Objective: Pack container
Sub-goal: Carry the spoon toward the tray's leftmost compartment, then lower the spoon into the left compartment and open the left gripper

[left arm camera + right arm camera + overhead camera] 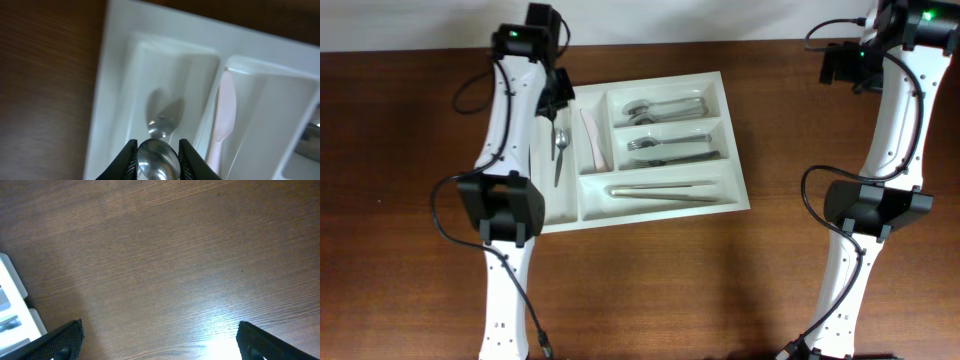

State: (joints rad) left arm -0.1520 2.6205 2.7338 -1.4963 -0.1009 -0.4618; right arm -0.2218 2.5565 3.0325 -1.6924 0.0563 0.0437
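Note:
The container [736,170] is a white five-compartment tray lying mid-table. My left gripper [560,122] hangs over its leftmost narrow compartment, shut on the bowl of a metal spoon [560,148] whose handle points toward the tray's near end. In the left wrist view the spoon bowl [158,160] sits pinched in my left gripper [158,159], with its shadow and a second metal spoon on the compartment floor of the container [107,90] beneath. A pale pink utensil [223,115] lies in the neighbouring narrow compartment. My right gripper [160,340] is open over bare wood at the far right [842,66].
The crosswise compartments hold spoons [665,108], forks [665,148] and long thin metal pieces [665,190]. One corner of the tray [10,290] shows at the left edge of the right wrist view. Brown wooden table [720,290] surrounds the tray.

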